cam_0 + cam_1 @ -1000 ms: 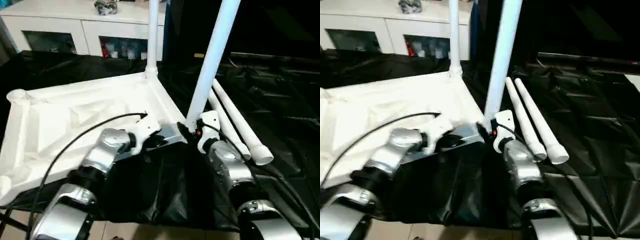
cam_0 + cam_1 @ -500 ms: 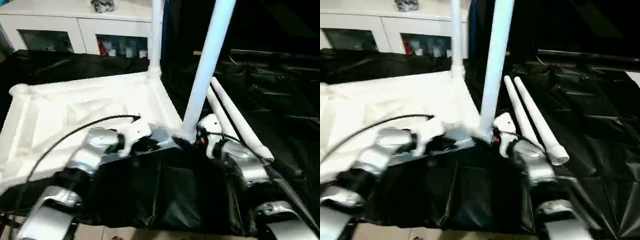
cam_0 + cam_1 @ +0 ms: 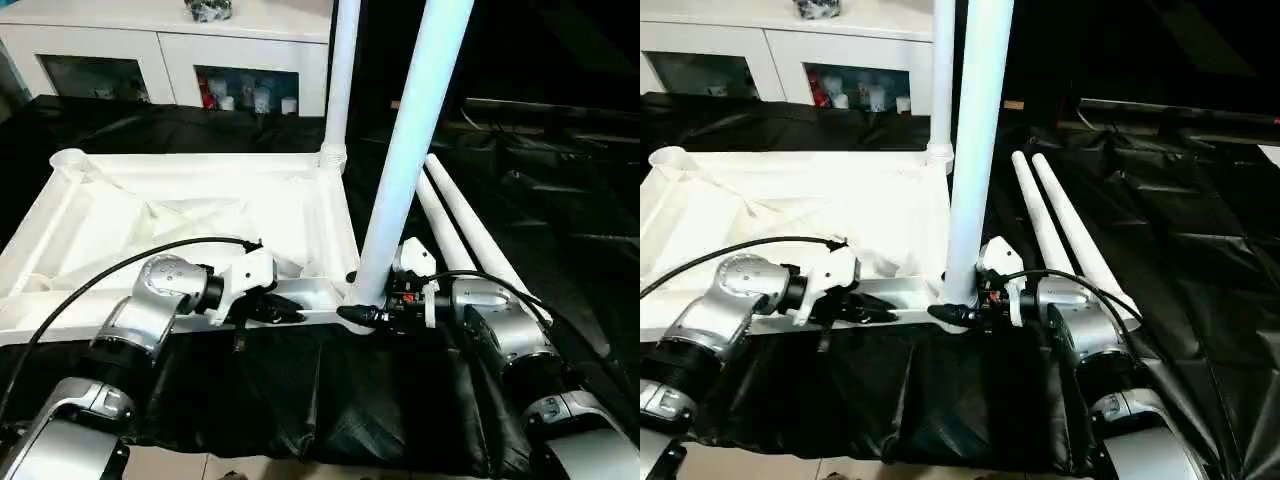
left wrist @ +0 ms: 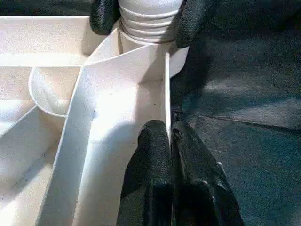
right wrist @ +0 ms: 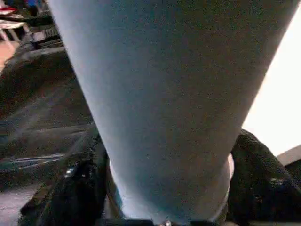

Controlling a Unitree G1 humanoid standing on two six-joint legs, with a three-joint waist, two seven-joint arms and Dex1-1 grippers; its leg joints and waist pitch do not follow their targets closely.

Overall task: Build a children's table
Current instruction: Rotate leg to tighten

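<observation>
The right claw (image 3: 352, 315) pinches the base of an upright white leg (image 3: 405, 160), one black finger on each side, just above the near right corner socket of the overturned tabletop (image 3: 180, 215). The left claw (image 4: 170, 141) is pressed together on the thin rim of that tabletop's near edge, close beside the same corner. The tabletop lies ribbed side up on a black sheet (image 3: 330, 390). A second leg (image 3: 340, 80) stands upright in the far right corner socket, and the far left socket (image 3: 68, 160) is open. Two more legs (image 3: 470, 240) lie side by side on the sheet, just past the tabletop's right edge. A white cabinet (image 3: 150, 50) stands behind.
</observation>
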